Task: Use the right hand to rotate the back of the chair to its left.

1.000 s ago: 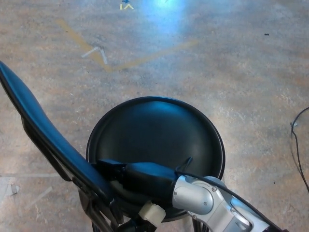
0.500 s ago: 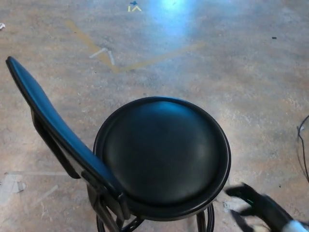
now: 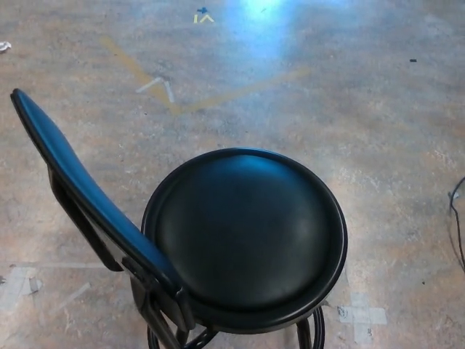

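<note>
A black chair stands below me with a round padded seat point(image 3: 247, 233) in the lower middle of the head view. Its curved black backrest point(image 3: 80, 193) runs along the seat's left side, from the upper left down to the metal frame point(image 3: 156, 309) at the bottom. Neither of my hands shows in the picture.
The floor is mottled concrete with yellow tape lines point(image 3: 171, 98) beyond the chair. White tape marks lie at the lower right point(image 3: 361, 315) and lower left point(image 3: 18, 282). A black cable point(image 3: 458, 225) runs along the right edge.
My right arm let go of the backrest and pulled back to the lower right, then left the view. The picture shifted slightly as the camera moved.
</note>
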